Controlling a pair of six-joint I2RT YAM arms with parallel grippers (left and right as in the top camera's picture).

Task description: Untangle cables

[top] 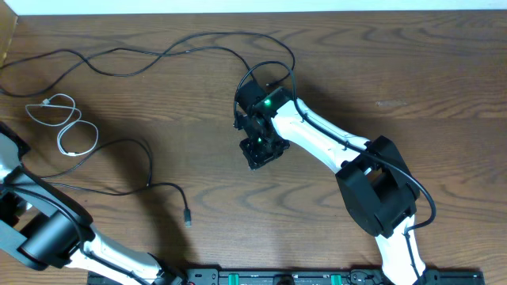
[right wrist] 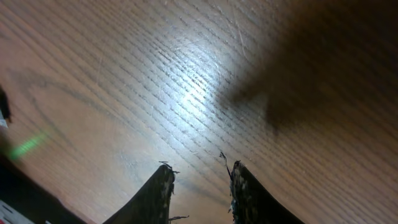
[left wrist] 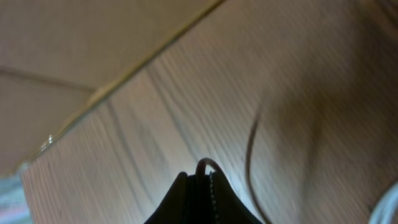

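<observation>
Cables: three thin cords, loose on the wooden table, all in the left half of the overhead frame. Long black cable: enters at the upper left edge, waves along the top, curls down toward the centre. Second black cable: bends through the lower left, ends in a small plug at lower centre. White cable: shorter, coiled in two small loops at the left, between the black ones.

Right pincer, at centre frame: fingers slightly apart in the wrist view, only bare wood between them, nothing held. Left pincer: tips pressed together at the bottom of its own view, with a short loop of black cable pinched there. Which of the two black ones, impossible to tell.

Hidden or unclear:
- Right end of the long black cable lost under the right wrist.
- Left ends of both black cords cut by the frame edge or covered by the left arm.
- Left pincer itself outside the overhead frame.
- Left wrist view blurred, with one more dark curved line on the wood and a pale smear at lower right, neither identifiable.
</observation>
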